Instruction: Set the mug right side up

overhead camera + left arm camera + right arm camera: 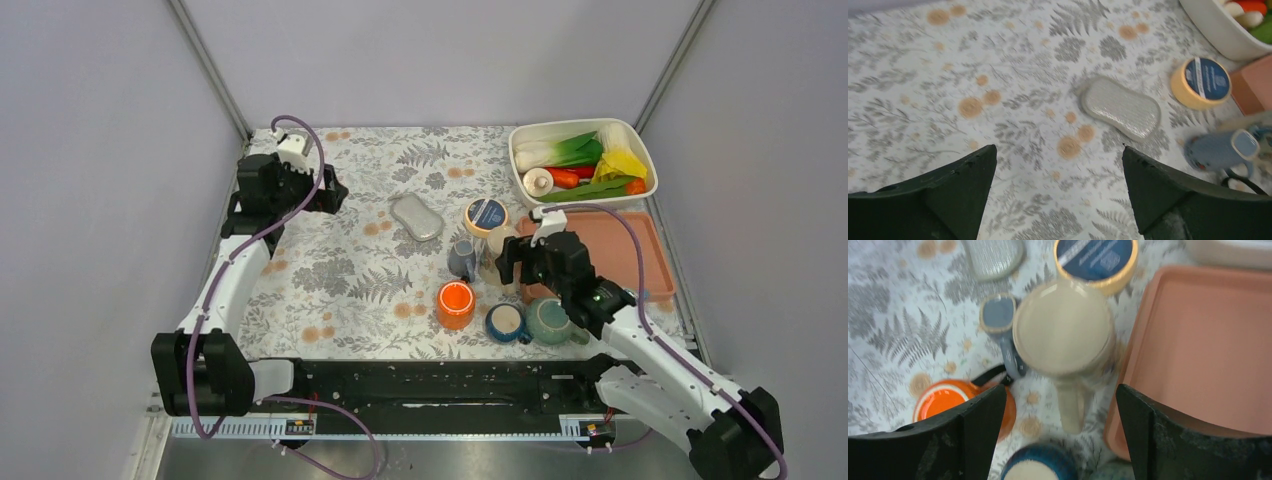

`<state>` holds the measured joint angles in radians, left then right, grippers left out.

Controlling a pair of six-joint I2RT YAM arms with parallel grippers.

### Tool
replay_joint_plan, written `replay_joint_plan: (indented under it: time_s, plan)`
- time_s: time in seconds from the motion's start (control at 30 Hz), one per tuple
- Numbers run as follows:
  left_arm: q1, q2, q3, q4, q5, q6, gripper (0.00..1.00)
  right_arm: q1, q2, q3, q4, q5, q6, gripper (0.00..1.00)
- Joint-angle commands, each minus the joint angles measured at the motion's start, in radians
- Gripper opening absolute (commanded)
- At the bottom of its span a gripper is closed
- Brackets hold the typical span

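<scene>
A beige mug (pixel 1063 330) stands upside down, flat base up, its handle (pixel 1070 405) pointing towards my right wrist camera. It sits between the pink tray and a small grey-blue object (pixel 998 315). My right gripper (pixel 1060 390) is open and hovers just above the mug, its fingers either side of the handle and not touching it. In the top view the right gripper (pixel 515 262) covers the mug. My left gripper (pixel 330 192) is open and empty over the far left of the table, and in its wrist view (pixel 1058 150) only bare cloth lies between the fingers.
An orange mug (pixel 455 303), a blue mug (pixel 505 322) and a teal mug (pixel 548 320) stand upside down near the front. A tape roll (pixel 486 215) and grey sponge (pixel 417 216) lie behind. The pink tray (pixel 620 250) and a white bin (pixel 515 165) of vegetables are on the right.
</scene>
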<state>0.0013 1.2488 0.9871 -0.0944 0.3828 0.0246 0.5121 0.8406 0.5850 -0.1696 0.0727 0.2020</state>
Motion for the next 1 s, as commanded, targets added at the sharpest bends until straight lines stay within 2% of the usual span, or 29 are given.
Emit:
replay_joint_plan:
  time_s: [0.0,0.03,0.1,0.33,0.7,0.77,0.97]
  plan:
    - [-0.001,-0.030,0.022,-0.258,0.168,-0.017,0.99,0.107,0.062,-0.010,-0.144,0.170,0.120,0.88]
    - [-0.001,-0.038,0.019,-0.261,0.173,-0.019,0.98,0.127,0.085,0.007,-0.152,0.179,0.124,0.84]
    - [-0.002,-0.051,0.016,-0.263,0.170,-0.021,0.97,0.164,0.145,0.035,-0.156,0.216,0.124,0.83]
    - [-0.006,-0.051,0.018,-0.277,0.173,-0.053,0.94,0.190,0.338,0.084,-0.137,0.262,0.180,0.75]
    - [-0.017,-0.053,0.012,-0.277,0.183,-0.060,0.91,0.190,0.442,0.106,-0.077,0.337,0.199,0.57]
    - [-0.019,-0.052,0.012,-0.279,0.183,-0.060,0.90,0.189,0.454,0.111,-0.070,0.342,0.194,0.50]
    - [-0.025,-0.049,0.029,-0.306,0.202,-0.053,0.89,0.190,0.443,0.125,-0.070,0.345,0.194,0.14]
